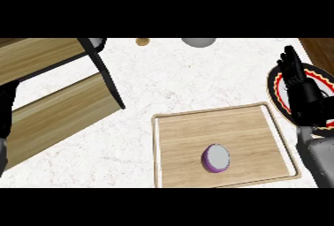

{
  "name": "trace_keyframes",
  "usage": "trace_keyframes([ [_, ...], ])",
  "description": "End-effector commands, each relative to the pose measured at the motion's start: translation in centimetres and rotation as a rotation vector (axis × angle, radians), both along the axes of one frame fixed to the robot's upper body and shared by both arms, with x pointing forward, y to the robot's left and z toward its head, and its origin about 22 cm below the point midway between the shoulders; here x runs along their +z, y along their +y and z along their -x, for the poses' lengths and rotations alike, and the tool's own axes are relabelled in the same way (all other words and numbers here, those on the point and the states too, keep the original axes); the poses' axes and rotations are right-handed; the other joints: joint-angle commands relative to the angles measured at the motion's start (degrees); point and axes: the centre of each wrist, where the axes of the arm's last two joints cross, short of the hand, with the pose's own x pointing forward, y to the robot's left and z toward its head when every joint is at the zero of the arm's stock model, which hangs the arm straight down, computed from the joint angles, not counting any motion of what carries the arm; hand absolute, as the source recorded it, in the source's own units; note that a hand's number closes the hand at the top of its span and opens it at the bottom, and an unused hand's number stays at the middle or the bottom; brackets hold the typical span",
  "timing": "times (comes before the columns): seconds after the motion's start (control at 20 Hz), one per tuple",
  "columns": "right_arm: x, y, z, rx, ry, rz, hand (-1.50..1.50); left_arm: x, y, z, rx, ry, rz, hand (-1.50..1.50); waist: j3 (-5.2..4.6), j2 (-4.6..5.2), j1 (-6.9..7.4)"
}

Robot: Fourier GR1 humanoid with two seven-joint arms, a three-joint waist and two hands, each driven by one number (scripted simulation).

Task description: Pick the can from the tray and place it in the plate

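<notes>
The can [216,158] stood upright on the wooden tray [195,132], seen from above as a pale grey oval top with a purple wall showing along its left and lower edge. It sat in the tray's lower middle, apart from every raised rim, and nothing touched it.

The tray lay on the white marbled bench [183,75], its light raised rim running round a plain wood floor, with its lower edge meeting the bottom of the view.

Just beyond the tray's right rim lay the plate [279,95], black with a red and yellow patterned band, mostly covered and partly cut by the view's right edge. Over it hung the right hand [305,95], black, fingers straight and relaxed and pointing up the view, holding nothing. Its grey forearm [320,161] came up from the lower right corner, beside the tray's right rim. The hand was well apart from the can.

At the far left edge a dark strip of the left arm showed; whether its hand was spread or curled could not be told.

To the upper left, wooden panels [58,106] with a black frame [108,75] lay across the bench. At the top edge a small brown object [142,41] and a grey rounded object [198,42] were partly visible.
</notes>
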Motion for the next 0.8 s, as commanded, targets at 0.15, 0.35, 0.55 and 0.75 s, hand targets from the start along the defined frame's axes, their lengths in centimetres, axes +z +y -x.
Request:
trace_keyframes([
  [0.15, -1.0, 12.6, 1.7, 0.268, 0.168, -0.147, 1.50, -2.4, -4.6, 0.7, -0.208, 0.010, 0.101, 0.00, -0.50, 1.05, 0.10],
  [0.35, -1.4, 9.6, 1.2, 0.078, -0.033, 0.360, 1.50, -5.5, -6.8, 2.0, -0.289, 0.101, 0.201, 0.00, -1.34, 0.09, -1.89],
  [0.55, -5.2, 20.8, 7.5, 0.014, -0.050, -0.001, -1.50, -7.3, -8.0, 2.8, -0.339, 0.091, 0.229, 0.00, -0.47, 0.92, -1.58],
  [0.75, -7.0, 20.9, 12.2, 0.005, -0.107, 0.063, -1.50, -8.6, -6.1, 5.6, -0.341, 0.072, 0.235, 0.00, -0.38, 0.82, -1.47],
])
